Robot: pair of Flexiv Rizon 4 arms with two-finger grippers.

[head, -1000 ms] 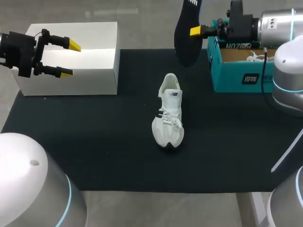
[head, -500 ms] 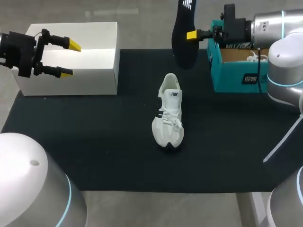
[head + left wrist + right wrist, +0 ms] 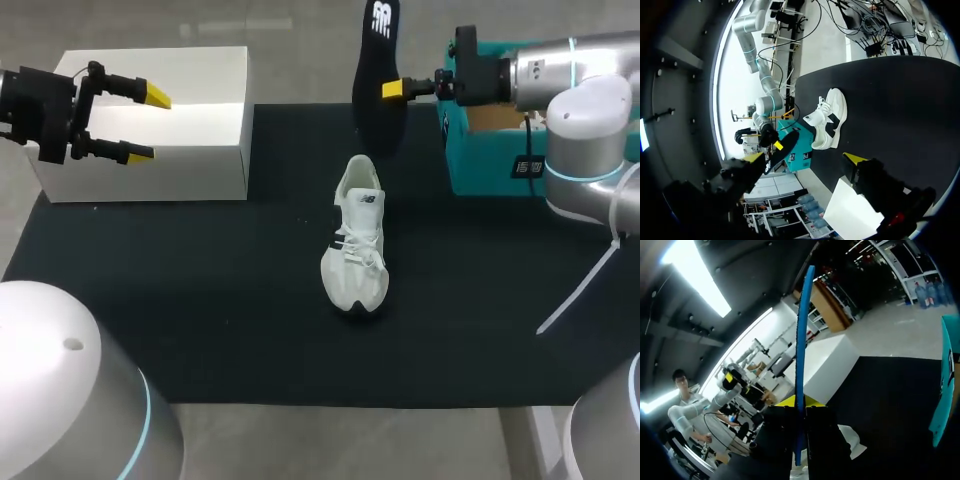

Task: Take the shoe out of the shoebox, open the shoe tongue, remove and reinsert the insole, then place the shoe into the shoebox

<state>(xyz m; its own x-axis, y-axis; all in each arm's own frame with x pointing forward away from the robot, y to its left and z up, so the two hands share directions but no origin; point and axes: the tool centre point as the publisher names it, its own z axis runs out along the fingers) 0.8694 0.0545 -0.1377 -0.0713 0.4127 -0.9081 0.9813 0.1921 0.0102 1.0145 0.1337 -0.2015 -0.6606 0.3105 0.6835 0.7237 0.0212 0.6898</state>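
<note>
A white shoe [image 3: 357,240] lies on its sole in the middle of the black mat [image 3: 200,300], toe toward the near edge. Above and beyond its heel hangs a dark insole [image 3: 377,70], held upright, with my right gripper [image 3: 393,89] shut on its edge. In the right wrist view the insole [image 3: 802,340] shows edge-on as a thin blue strip between the fingers of the right gripper [image 3: 800,407]. The teal shoebox [image 3: 478,155] stands at the back right, behind the right arm. My left gripper [image 3: 148,125] hangs open over the white box, holding nothing. The left wrist view takes in the shoe [image 3: 830,120] and insole [image 3: 782,150] far ahead.
A white box [image 3: 190,150] stands at the mat's back left corner, under my left gripper. Laces or another white item show inside the teal shoebox. The mat is bare around the shoe on both sides and toward the near edge.
My right arm has carried the insole a little to the left, away from the teal shoebox. The left arm and the shoe have stayed put.
</note>
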